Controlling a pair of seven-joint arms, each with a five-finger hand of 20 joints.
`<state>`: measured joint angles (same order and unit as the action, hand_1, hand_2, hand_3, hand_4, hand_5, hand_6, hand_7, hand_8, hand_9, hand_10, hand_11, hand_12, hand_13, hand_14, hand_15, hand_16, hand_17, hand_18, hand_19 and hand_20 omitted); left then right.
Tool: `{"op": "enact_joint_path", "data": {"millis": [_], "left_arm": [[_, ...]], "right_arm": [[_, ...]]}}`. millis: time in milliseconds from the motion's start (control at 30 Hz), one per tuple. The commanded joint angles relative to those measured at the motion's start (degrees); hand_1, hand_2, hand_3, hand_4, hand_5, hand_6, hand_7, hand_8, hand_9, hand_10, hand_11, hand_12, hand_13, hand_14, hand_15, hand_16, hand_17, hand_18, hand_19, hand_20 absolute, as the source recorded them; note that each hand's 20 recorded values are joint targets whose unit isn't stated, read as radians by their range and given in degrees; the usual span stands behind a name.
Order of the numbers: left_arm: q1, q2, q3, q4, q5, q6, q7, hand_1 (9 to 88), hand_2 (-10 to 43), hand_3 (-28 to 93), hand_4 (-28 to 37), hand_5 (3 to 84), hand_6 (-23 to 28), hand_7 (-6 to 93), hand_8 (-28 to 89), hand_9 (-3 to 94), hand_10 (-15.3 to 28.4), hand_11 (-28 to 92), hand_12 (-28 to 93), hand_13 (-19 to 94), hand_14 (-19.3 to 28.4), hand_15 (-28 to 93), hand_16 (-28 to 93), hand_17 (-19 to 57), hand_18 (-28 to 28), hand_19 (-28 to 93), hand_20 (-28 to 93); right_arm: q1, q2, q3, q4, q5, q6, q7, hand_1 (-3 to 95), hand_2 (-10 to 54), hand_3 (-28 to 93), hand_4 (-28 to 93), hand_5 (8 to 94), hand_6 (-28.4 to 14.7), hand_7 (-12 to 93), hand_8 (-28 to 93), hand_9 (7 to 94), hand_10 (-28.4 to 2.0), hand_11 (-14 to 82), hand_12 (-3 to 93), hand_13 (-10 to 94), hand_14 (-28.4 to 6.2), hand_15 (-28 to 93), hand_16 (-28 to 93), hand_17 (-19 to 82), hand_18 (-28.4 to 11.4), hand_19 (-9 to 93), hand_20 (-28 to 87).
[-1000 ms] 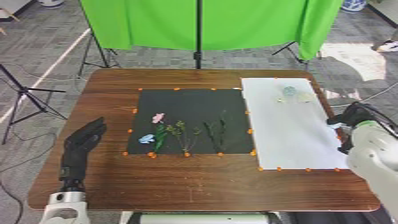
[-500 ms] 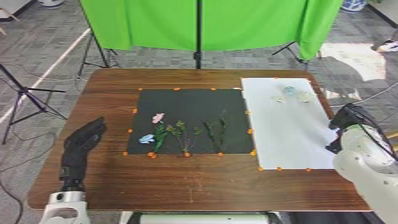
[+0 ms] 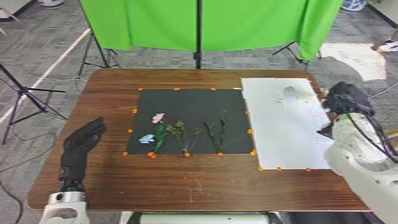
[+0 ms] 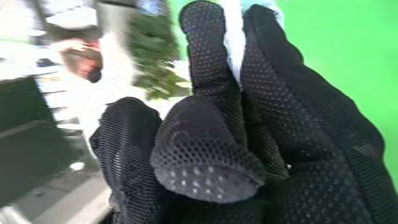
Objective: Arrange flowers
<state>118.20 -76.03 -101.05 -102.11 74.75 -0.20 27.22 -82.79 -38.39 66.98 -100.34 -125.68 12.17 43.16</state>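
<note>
Item 1, change: right hand [image 3: 348, 97], moved forward along the right edge of the wooden tabletop [image 3: 178, 187], now nearer its far right corner. Grip: cannot be told from here. In the right wrist view, 1 pale blue-white object [image 4: 234, 47] lies against the glove; held or merely behind, uncertain.

Item 2, white sheet [image 3: 289, 140]: 1 pale, glassy-looking piece [image 3: 290, 91] near its far edge, probably a flower. The hand's advance would suit bringing a stem there, I judge.

Item 3, black mat [image 3: 178, 105]: toward its near left corner, 1 pink flower [image 3: 158, 118], 1 blue flower [image 3: 147, 139], 1 green leaf [image 3: 161, 136]. Nearer its middle, 1 branching sprig [image 3: 182, 132]; rightward, dark stems [image 3: 211, 134]. All unmoved, so arranging remains unfinished.

Item 4, left hand [image 3: 82, 145]: relaxed, empty, by the tabletop's left edge.

Writing: 0 legible labels.
</note>
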Motion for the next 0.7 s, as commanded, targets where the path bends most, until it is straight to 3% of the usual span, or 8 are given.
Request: {"op": "enact_joint_path", "data": {"millis": [33, 467, 700], "left_arm": [[1.0, -1.97, 1.41, 0.30, -0.32, 0.55, -0.48, 28.4, -9.5, 63, -15.4, 47.2, 4.8, 12.8, -5, 42.5, 13.4, 19, 15, 34, 17.9, 18, 4, 8.6, 17.8, 16, 22], [-0.6, -1.49, 2.29, 1.14, -0.14, -0.38, -0.30, 28.5, -9.5, 63, -15.4, 47.3, 4.9, 12.9, -5, 42.5, 13.5, 18, 15, 34, 17.9, 18, 4, 8.6, 17.7, 16, 22], [-1.7, -1.10, 2.80, 1.74, -0.05, -0.87, -0.17, 28.3, -9.5, 63, -15.4, 47.2, 4.9, 12.9, -5, 42.4, 13.5, 18, 15, 34, 17.8, 18, 4, 8.6, 17.7, 16, 22]], "right_arm": [[20.0, -6.4, -14.1, -7.0, 4.0, -0.1, -10.5, 65.0, -9.5, 57, -17, 78.0, 0.4, 22, 10, 90.7, -7.9, 7.3, 40.8, 94, 0.3, 64, 34, 65, -14.7, 93, 66], [29.4, -21.2, -33.8, 0.3, 17.0, -16.8, -13.6, 65.2, -9.5, 57, -17, 78.1, 0.8, 22, 9, 90.8, -7.8, 6.9, 40.9, 93, 0.2, 64, 35, 65, -14.5, 93, 67], [30.5, -25.8, -39.5, 4.3, 14.9, -19.8, -16.8, 65.3, -9.5, 57, -17, 77.9, 0.9, 22, 9, 90.8, -7.8, 6.8, 40.9, 93, 0.3, 64, 35, 65, -14.5, 93, 67]]}}
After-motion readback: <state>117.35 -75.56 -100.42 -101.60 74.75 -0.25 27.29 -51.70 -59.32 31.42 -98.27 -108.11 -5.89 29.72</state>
